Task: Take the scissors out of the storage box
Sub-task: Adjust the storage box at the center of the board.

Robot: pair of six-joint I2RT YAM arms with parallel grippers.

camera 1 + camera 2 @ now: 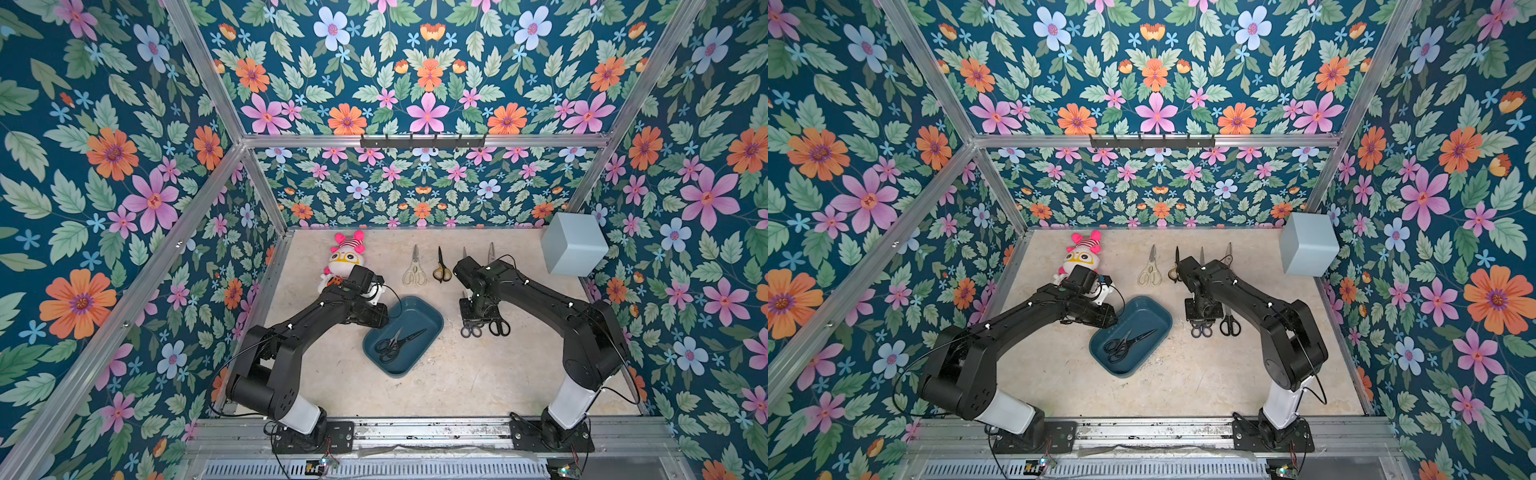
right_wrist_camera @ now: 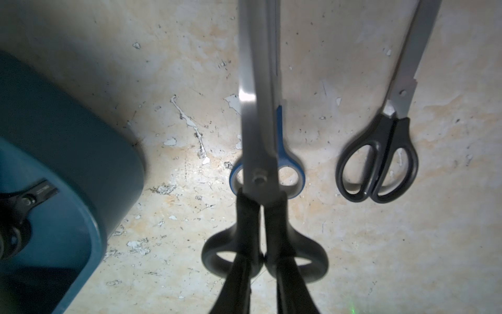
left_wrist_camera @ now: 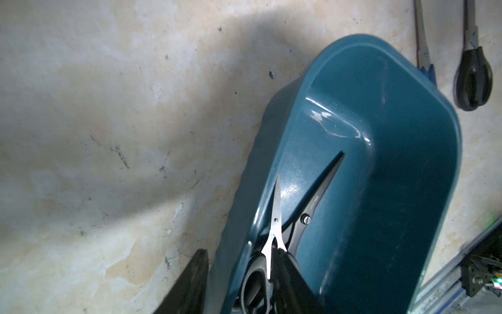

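Observation:
The teal storage box (image 1: 419, 316) lies mid-table with two pairs of scissors in it: a black pair (image 3: 315, 206) and a small silver-bladed pair (image 3: 275, 217) crossing it. My left gripper (image 3: 241, 251) is open and straddles the box's wall, one finger (image 3: 190, 282) outside it and the other beside the scissors' handles. My right gripper (image 2: 262, 231) is shut on a dark-handled pair of scissors (image 2: 258, 122), held just over a blue-handled pair (image 2: 294, 168) on the table. In both top views the right gripper (image 1: 471, 309) is right of the box.
More scissors lie on the table: a black pair (image 1: 498, 326), a cream pair (image 1: 414, 270), a yellow-black pair (image 1: 441, 268) and two blade tips (image 1: 491, 251) behind my right arm. A plush doll (image 1: 343, 259) sits back left, a pale cube (image 1: 573, 245) back right.

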